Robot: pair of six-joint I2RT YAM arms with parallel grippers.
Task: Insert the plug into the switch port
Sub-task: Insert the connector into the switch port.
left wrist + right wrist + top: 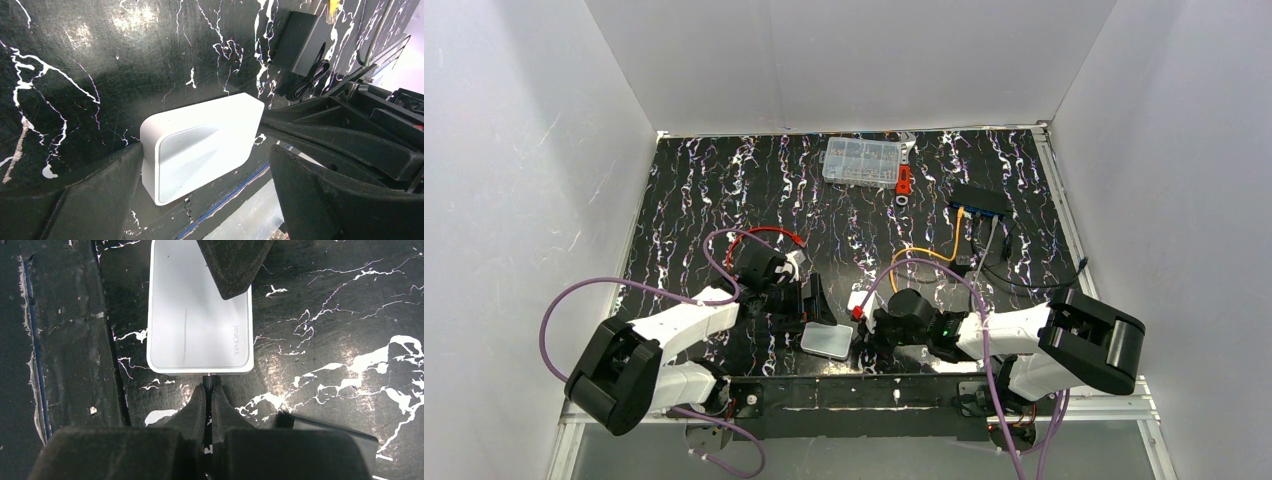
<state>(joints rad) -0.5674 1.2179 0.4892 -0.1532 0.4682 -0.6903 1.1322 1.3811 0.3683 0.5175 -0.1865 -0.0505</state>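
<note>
Straddling the white-grey box (200,145) near the table's front edge, the left gripper (810,304) stood with its jaws spread wide, one finger on either side of the rounded housing; whether either touched it could not be told. Opposite, the right gripper (209,386) had its fingers pinched flat together, the tips just beside the box's edge nearest that arm; whether anything small sat between them could not be told. A red connector (858,313) lay just beside those fingers in the overhead view, and a red wire (762,231) looped on the table beyond the left wrist. The switch (980,200), a flat black box with a blue-edged face, sat well apart at the far right of the black marbled table (704,200). The orange cable (924,252) ran from that blue face toward the arms, curled left and passed out of sight behind the right gripper. The plug and the switch port were too small to make out. A clear parts case (861,161) lay near the far edge.
</note>
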